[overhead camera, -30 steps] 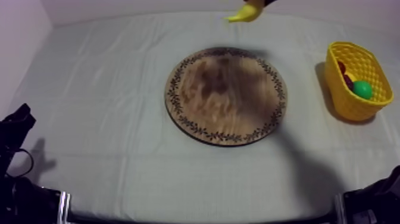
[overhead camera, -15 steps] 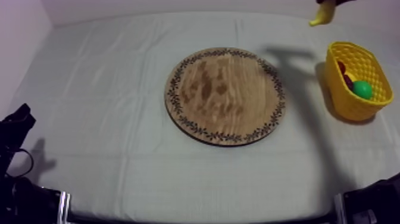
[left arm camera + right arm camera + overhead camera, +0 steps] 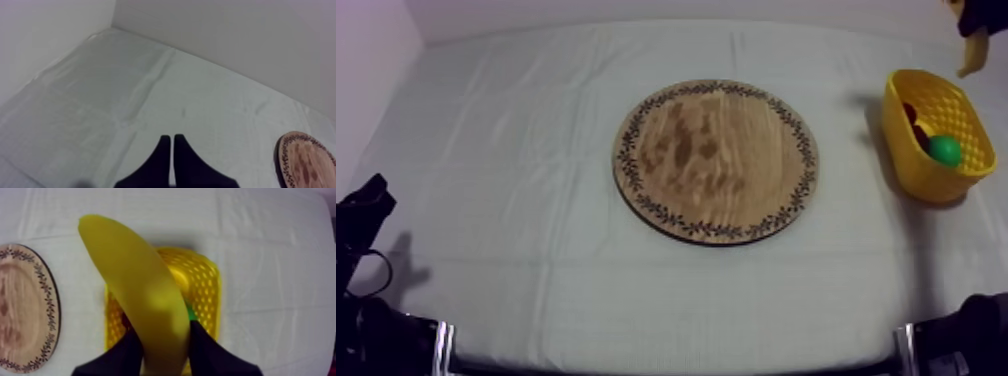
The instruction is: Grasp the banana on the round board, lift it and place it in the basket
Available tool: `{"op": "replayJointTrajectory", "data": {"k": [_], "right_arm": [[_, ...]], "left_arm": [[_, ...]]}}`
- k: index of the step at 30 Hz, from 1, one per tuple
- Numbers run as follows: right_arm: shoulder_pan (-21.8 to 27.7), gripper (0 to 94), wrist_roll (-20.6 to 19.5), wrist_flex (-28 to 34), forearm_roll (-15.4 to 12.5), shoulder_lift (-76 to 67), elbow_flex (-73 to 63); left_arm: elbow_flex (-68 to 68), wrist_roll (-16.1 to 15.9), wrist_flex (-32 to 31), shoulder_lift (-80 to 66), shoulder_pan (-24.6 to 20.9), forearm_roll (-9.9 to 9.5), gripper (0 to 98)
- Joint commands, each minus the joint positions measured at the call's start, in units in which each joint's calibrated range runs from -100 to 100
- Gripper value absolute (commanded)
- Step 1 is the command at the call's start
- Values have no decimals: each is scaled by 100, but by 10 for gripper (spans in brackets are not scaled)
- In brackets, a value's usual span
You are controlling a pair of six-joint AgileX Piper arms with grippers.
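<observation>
the banana point(image 3: 140, 303) is gripped by the right tool point(image 3: 162, 350), whose black fingers point(image 3: 127, 353) are clamped on one end of it, one at each side, so that the fruit juts out ahead of the wrist and is kept from swinging. it is held in the air, touching nothing, and in the right wrist view its long body is seen lying across the opening of the basket point(image 3: 212, 283). in the top view it hangs just over the basket's far rim. the carry is judged to be nearly done, with only the lowering and release left. the basket stands at the right side of the bench point(image 3: 516, 150), well apart from the board point(image 3: 716, 160), which lies bare in the middle. a green fruit point(image 3: 943, 150) and a small red fruit point(image 3: 910, 112) are already lodged in the basket, but much room is left. the banana looks long for the opening, so it is judged that it should be let down end first, or it may bridge the rim and roll off. the left tool point(image 3: 172, 150) is closed on nothing, its fingers pressed together in a narrow wedge. it is parked low at the left side of the bench, out of the working arm's way.
</observation>
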Motion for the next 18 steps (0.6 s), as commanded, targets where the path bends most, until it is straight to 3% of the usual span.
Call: {"op": "replayJointTrajectory", "data": {"k": [1,18], "right_arm": [[78,232,99,12,26,-8,15],[402,249,371,-331,204,192,732]], "left_arm": [[3,0,-1,2,-2,-1,1],[3,0,-1,2,-2,-1,1]]}}
